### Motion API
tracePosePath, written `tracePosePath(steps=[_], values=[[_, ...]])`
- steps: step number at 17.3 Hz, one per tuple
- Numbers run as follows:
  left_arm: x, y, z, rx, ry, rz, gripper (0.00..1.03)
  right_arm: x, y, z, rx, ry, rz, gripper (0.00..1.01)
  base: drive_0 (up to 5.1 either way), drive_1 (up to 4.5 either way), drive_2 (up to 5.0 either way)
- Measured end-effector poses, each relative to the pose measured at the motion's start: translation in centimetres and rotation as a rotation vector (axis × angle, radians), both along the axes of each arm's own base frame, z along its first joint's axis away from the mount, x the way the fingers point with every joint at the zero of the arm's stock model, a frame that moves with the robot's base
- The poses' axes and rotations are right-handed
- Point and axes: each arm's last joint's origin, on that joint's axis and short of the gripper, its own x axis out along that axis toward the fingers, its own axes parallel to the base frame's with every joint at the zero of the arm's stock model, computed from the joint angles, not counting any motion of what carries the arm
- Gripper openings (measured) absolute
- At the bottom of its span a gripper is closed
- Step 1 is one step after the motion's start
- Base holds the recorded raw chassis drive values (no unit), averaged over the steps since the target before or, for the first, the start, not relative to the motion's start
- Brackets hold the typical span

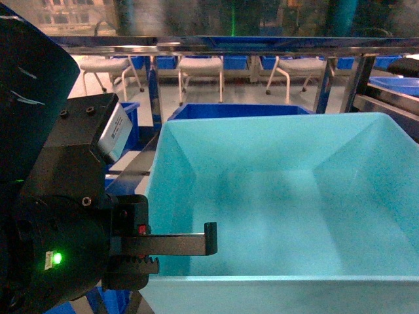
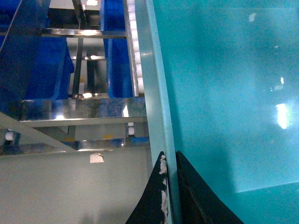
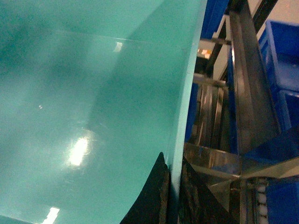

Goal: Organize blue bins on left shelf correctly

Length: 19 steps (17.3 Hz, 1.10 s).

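1. Gripping the turquoise bin (image 1: pixel 288 196) by its left wall: left tool (image 2: pixel 169 196), closed on the rim, one finger inside, one outside.
2. Clamped on the same bin's right rim: right tool (image 3: pixel 174 196), fingers either side of the wall.
3. Filling the head view, close to the camera, in front of a royal-blue bin (image 1: pixel 236 110).
4. Flanking both sides: steel shelf (image 2: pixel 84 109) rails with white rollers (image 2: pixel 135 56).

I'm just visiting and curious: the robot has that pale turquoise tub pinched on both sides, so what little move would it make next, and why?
Probably ease the turquoise tub forward onto the steel rack. The left tool and right tool each clamp a side rim, and the white rollers lie just ahead alongside a royal-blue bin.
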Motion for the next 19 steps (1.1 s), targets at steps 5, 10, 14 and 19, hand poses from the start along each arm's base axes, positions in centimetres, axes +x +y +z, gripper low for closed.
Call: tracePosePath(steps=[5,10,14,19], values=[[2.2,0.2,-4.0,0.0,0.129,-0.014,0.02,1.3,0.3,-3.9,-0.013,0.133,-0.005,0.02,0.0,0.0,0.0],[5.2,0.4,-5.3,0.014,0.174,-0.006,0.02,4.1,1.0,-4.9,-0.032,0.152,0.013,0.02,0.0,0.0,0.0],[7.3,0.3,-5.5,0.04,0.167,0.006,0.02,6.3,1.3,-5.8,-0.017,0.185,0.006,0.02,0.0,0.0,0.0],[8.4,0.4,-5.6,0.06,0.158,0.02,0.02,7.9,1.4,-6.3,-0.007,0.198,0.012,0.02,0.0,0.0,0.0]])
